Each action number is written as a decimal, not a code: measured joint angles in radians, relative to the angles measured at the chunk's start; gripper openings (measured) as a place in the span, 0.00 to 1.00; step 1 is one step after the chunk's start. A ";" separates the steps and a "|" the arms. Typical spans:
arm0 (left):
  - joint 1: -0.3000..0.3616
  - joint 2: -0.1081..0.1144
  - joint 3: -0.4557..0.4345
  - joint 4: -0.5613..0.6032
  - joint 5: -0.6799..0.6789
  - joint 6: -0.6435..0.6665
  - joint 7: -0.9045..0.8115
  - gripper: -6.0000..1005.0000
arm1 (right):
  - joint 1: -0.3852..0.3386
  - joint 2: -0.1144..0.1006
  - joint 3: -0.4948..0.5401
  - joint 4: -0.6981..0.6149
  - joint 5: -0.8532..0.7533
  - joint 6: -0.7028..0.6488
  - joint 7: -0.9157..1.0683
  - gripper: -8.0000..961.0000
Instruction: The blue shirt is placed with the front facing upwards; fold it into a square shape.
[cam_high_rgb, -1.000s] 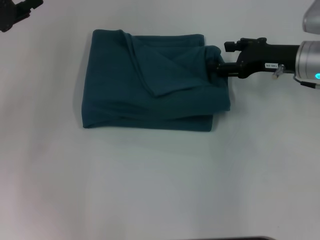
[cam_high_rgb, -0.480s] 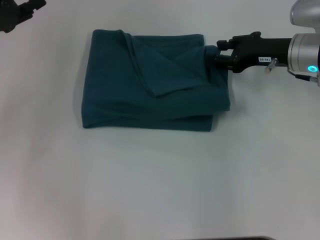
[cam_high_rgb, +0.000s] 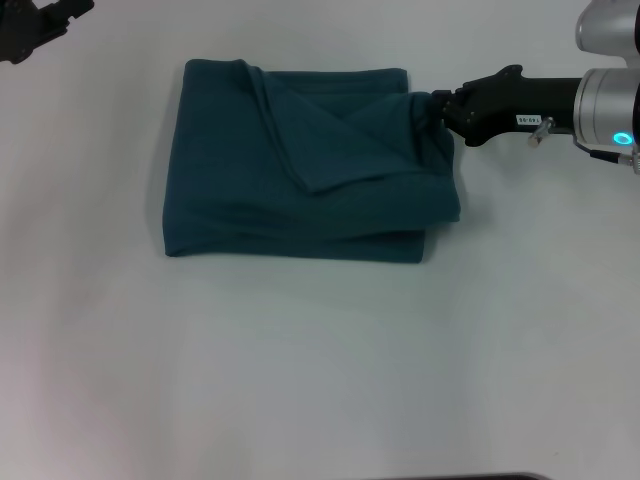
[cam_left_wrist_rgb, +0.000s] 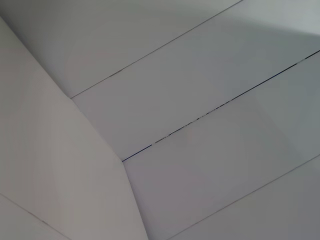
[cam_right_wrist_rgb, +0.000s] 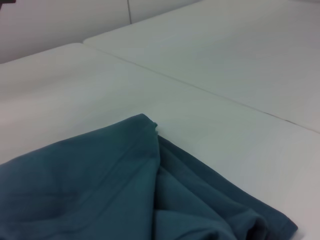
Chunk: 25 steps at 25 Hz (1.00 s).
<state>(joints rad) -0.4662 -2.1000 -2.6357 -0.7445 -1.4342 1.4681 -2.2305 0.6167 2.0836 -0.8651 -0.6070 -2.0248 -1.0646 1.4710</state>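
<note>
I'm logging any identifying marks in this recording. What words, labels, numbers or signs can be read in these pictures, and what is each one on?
Small white label on the right gripper arm: dark characters, too small to read.
the blue shirt: folded, no lettering or tag showing.
the left gripper, far left corner in the head view: no readable marking.
the white table: no text.
Nothing can be quoted as legible.

Right gripper (cam_high_rgb: 438, 108) fingertips being hidden against the blue shirt (cam_high_rgb: 300, 170) far right corner, finger spacing being unreadable, left gripper (cam_high_rgb: 35, 25) being cut off at upper left frame edge, shirt lettering and neck tag being concealed inside the folds
</note>
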 joint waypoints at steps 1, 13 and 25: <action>0.000 0.000 0.000 0.000 0.000 0.000 0.001 0.94 | 0.000 0.000 0.000 0.001 0.000 0.001 0.000 0.21; 0.006 -0.005 -0.007 0.002 0.000 0.000 0.003 0.94 | 0.004 0.007 -0.005 -0.087 0.031 -0.062 0.021 0.07; 0.001 -0.008 -0.012 0.006 0.000 -0.002 0.003 0.94 | 0.064 0.013 -0.116 0.019 0.076 0.229 0.008 0.06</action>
<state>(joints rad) -0.4651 -2.1077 -2.6477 -0.7384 -1.4342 1.4659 -2.2273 0.6804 2.0970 -0.9808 -0.5882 -1.9484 -0.8357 1.4788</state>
